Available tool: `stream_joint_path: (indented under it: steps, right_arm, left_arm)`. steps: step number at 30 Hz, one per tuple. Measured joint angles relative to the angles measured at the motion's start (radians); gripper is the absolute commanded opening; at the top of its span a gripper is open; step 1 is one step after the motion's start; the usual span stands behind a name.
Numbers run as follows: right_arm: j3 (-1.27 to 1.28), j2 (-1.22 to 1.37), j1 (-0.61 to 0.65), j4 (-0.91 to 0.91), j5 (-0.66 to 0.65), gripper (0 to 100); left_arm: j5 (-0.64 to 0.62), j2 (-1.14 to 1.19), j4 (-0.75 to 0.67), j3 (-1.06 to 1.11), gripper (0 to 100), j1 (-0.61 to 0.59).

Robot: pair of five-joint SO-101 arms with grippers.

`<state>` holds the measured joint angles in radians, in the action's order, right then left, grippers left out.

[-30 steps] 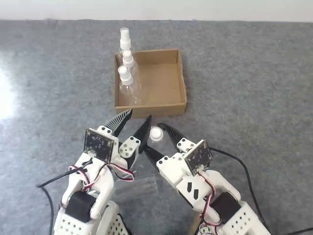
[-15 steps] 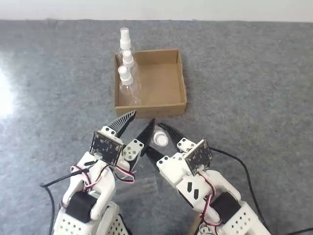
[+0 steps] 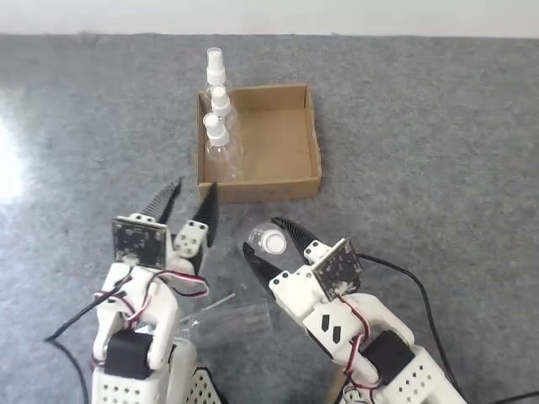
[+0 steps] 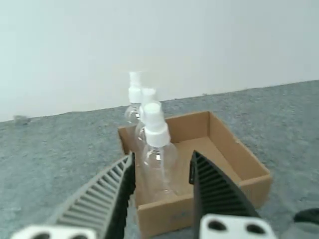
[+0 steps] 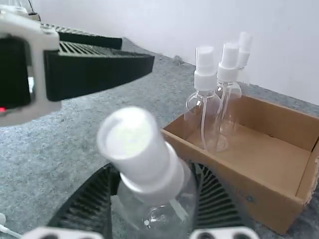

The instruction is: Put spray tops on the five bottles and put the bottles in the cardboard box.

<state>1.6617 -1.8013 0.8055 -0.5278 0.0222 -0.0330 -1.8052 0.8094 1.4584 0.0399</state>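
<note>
My right gripper (image 3: pixel 263 238) is shut on a clear bottle (image 3: pixel 274 242) with a white spray top, just in front of the cardboard box (image 3: pixel 303 139). In the right wrist view the bottle (image 5: pixel 144 159) sits tilted between the fingers (image 5: pixel 87 201). My left gripper (image 3: pixel 185 204) hangs open with nothing in it, to the left of the bottle and near the box's front left corner. Two topped bottles (image 3: pixel 217 139) stand along the box's left wall. A third topped bottle (image 3: pixel 215 63) stands at the far left corner; I cannot tell if it is inside.
A clear plastic bag (image 3: pixel 227 316) lies on the grey carpet between the two arm bases. The right half of the box floor (image 3: pixel 278 139) is bare. Open carpet spreads to the right of the box and the arms.
My left gripper has drawn back to the left, away from the bottle's spray top. The right gripper still holds the bottle, which has shifted only slightly.
</note>
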Motion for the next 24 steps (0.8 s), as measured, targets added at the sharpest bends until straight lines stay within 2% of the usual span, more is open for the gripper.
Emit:
stream_joint_path:
  steps: [12, 24]
  right_arm:
    - [0.0, 0.0, -0.052, -0.002, 0.0, 2.0]
    - [0.0, 0.0, -0.126, -0.035, 0.0, 2.0]
  left_arm:
    - [-0.003, 0.0, 0.0, -0.006, 17, -0.285]
    - [-0.003, 0.0, 0.006, 0.169, 17, -0.315]
